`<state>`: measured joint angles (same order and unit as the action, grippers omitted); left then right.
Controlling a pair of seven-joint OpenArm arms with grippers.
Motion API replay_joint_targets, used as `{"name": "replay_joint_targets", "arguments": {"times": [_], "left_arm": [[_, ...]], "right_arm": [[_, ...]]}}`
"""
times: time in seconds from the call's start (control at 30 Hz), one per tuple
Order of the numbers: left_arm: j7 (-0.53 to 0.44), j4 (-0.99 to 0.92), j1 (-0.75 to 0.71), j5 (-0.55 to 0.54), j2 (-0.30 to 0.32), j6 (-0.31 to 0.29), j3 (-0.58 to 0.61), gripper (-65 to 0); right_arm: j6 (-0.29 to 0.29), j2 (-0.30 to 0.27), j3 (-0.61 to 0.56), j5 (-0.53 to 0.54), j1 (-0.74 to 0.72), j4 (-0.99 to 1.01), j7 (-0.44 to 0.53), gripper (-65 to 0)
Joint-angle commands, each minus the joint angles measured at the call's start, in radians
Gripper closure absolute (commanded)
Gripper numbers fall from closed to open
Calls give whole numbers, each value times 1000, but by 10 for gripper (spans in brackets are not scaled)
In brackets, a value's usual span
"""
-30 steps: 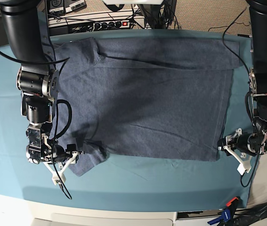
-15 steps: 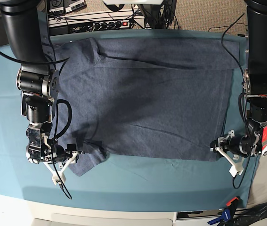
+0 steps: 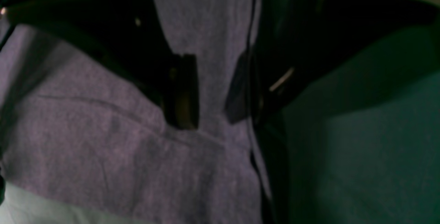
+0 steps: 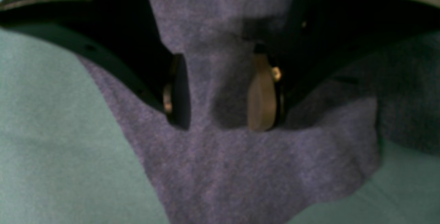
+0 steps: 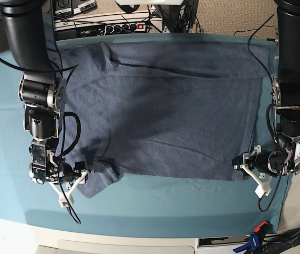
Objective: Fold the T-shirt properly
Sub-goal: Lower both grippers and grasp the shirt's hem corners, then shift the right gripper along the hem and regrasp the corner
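On the counter, draped in teal cloth, the T-shirt lies flat with its far side folded over, plain side up; no lettering shows. Body fills the middle of the cloth. One sleeve sits at the far edge, the other at the near edge by the right arm. Hem runs down the side by the left arm.

Right claw sits low over the near sleeve. Right wrist view: jaws apart, fabric running up between the fingers, not pinched. Cloth shows on both sides of the sleeve there.

Left claw sits at the near hem corner. Left wrist view is dim and blurred, but the jaws stand apart, with shirt under and between them and bare cloth just beside. No grip made out on either side.

Progress, as judged:
- Done: shirt laid out and mostly smoothed; a few soft wrinkles across the body, a small crease by the near sleeve.
- Not done: only the far side is folded over so far. Near sleeve out, far sleeve folded in, body single-layer apart from the far side as far as can be seen.
- Both claws look placed to take the near edge, one at the sleeve, one at the hem corner.
- Left: close on the fabric, carry the near edge over, then tuck the near sleeve and fold again.

Task looks under way, first side fold done.
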<state>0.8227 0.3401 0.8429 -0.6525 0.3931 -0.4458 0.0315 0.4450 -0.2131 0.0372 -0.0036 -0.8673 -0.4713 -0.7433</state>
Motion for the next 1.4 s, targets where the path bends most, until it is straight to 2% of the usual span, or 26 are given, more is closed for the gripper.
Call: {"name": "replay_joint_targets", "arguments": {"times": [0.0, 0.1, 0.23, 0.43, 0.77, 0.8, 0.87, 0.9, 1.03, 1.17, 1.23, 1.3, 1.37], "left_arm": [[-6, 13, 35, -14, 8, -8, -3, -225], [-10, 13, 35, -14, 9, -10, -3, -209], [-31, 13, 35, -14, 9, -51, -3, -74], [-88, 13, 35, -44, 9, -53, -3, 0], [-90, 13, 35, -31, 9, -52, -3, 0], [-90, 13, 35, -32, 9, -52, -3, 0], [-90, 13, 35, -32, 9, -52, -3, 0], [-90, 13, 35, -32, 9, -53, -3, 0], [-90, 13, 35, -32, 9, -52, -3, 0], [-91, 13, 35, -33, 8, -53, -3, 0], [-91, 13, 35, -40, 8, -53, -3, 0], [-91, 13, 35, -42, 8, -53, -3, 0], [-90, 13, 35, -43, 6, -53, -3, 0]], "right_arm": [[4, -6, 1, 3, -41, -19, 23, -272], [4, -6, 1, 3, -41, -19, 26, -272], [4, -6, 1, 3, -41, -19, 27, -272], [4, -6, 1, 3, -42, -19, 34, -272], [3, -19, 1, 3, -41, -19, 45, -272], [3, -19, 1, 7, -41, -19, 45, -264], [3, -22, 5, 34, -42, -19, 45, -188], [3, -28, 5, 61, -42, -19, 48, -167], [4, -71, 43, 166, -43, -19, 55, -165], [40, -118, 134, 172, -45, -19, 56, -167], [40, -137, 179, 171, -44, -19, 71, -218], [36, -151, 211, 168, -44, -19, 110, -317], [13, -162, 227, 168, -44, -19, 120, -344]]}}
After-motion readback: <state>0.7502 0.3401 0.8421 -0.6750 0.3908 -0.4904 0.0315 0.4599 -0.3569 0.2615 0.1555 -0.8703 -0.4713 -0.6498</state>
